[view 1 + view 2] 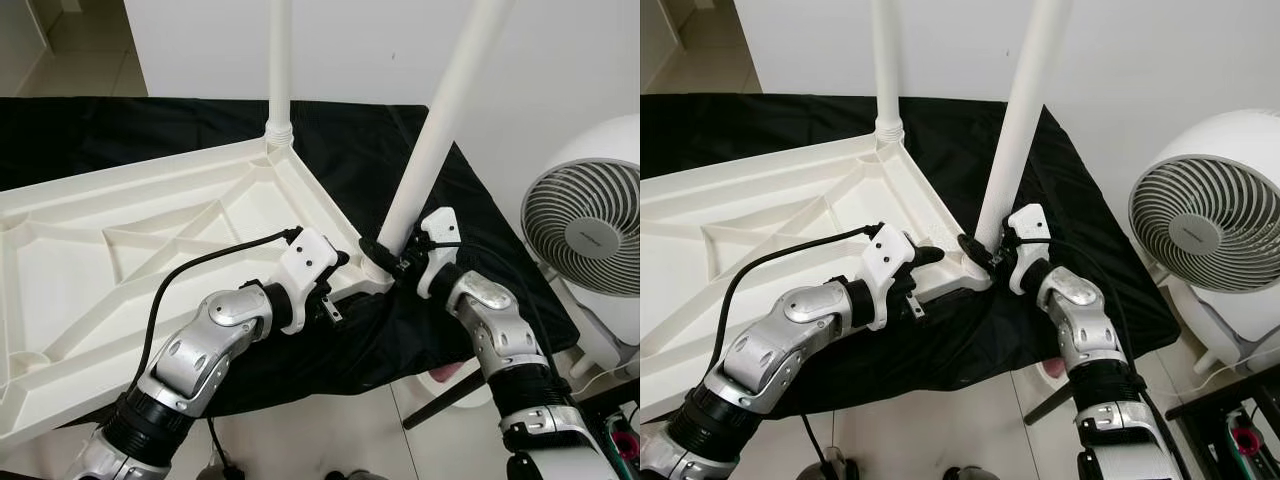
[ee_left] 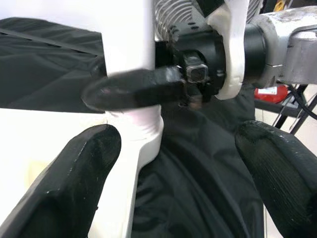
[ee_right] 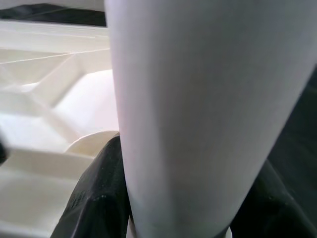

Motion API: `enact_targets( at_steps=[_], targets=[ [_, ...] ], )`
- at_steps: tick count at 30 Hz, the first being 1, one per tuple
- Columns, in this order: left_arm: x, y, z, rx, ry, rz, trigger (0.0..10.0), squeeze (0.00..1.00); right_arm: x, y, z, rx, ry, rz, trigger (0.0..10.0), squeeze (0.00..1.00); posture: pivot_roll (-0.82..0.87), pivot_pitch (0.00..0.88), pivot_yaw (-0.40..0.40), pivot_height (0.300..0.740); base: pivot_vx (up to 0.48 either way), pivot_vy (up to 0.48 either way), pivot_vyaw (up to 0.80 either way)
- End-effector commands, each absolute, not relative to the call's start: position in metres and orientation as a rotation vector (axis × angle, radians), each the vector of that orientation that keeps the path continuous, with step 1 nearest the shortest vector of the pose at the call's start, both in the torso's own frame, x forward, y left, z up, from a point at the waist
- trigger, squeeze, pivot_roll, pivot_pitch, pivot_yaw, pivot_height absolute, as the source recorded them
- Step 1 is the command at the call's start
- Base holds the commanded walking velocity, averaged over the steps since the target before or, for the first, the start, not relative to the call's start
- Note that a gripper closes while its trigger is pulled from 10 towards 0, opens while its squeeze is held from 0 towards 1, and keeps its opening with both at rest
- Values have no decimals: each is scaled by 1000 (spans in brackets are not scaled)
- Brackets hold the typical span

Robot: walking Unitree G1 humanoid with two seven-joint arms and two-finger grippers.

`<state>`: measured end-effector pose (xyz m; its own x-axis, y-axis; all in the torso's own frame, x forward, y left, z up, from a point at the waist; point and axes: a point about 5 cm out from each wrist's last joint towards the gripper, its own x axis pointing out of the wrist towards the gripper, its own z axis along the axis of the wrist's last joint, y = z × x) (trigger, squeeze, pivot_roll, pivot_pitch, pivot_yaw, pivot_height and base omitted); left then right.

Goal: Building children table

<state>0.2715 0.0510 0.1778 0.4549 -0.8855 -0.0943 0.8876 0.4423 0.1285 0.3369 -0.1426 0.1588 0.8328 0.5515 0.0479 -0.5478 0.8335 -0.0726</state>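
The white table leg (image 1: 440, 125) is seen standing on end, its long axis leaning slightly off vertical, with its foot set at the near corner of the upturned white tabletop (image 1: 130, 240), which lies ribs-up on a black cloth (image 1: 470, 215). The right gripper (image 1: 388, 252) is clenched around the leg just above that corner, a black finger lying on each side of the tube. The left gripper (image 2: 173, 183) is held spread wide, its fingers short of the corner socket just below the right fingers, nothing being gripped; a second leg (image 1: 279, 65) stands upright at the far corner.
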Motion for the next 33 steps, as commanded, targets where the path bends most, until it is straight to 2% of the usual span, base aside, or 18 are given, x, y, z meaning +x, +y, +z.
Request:
enact_targets(
  at_steps=[1,5,6,10,12,14,20,21,26,33],
  targets=[
    [266,49,176,173,26,-1149,10000,0,336,-144,153,-43,-32,519,10000,0,69,97,-66,740,0,0,0],
    [266,49,176,173,28,-1149,10000,0,333,-132,156,24,-44,323,10000,0,68,97,-66,740,0,0,0],
    [266,49,176,173,28,-1149,10000,0,333,-132,156,24,-44,323,10000,0,68,97,-66,740,0,0,0],
    [267,48,176,171,27,-1149,10000,0,320,-117,150,65,-29,83,10000,0,63,97,-67,740,0,0,0],
    [267,47,176,171,26,-1150,10000,0,314,-107,151,82,-34,50,10000,0,63,96,-66,740,0,0,0],
    [267,47,176,170,25,-1151,10000,0,310,-95,155,88,-42,96,10000,0,62,97,-66,740,0,0,0],
    [267,47,176,169,27,-1154,10000,0,310,-101,156,99,-50,82,10000,0,59,98,-64,740,0,0,0],
    [267,46,176,169,27,-1155,10000,0,311,-104,155,98,-48,75,10000,1000,59,98,-64,740,0,0,0],
    [267,46,176,168,26,-1155,10000,0,313,-113,155,103,-53,73,10000,1000,58,97,-64,740,0,0,0],
    [266,46,176,167,28,-1159,10000,0,312,-129,154,89,-42,277,10000,1000,61,95,-65,740,0,0,0]
  ],
)
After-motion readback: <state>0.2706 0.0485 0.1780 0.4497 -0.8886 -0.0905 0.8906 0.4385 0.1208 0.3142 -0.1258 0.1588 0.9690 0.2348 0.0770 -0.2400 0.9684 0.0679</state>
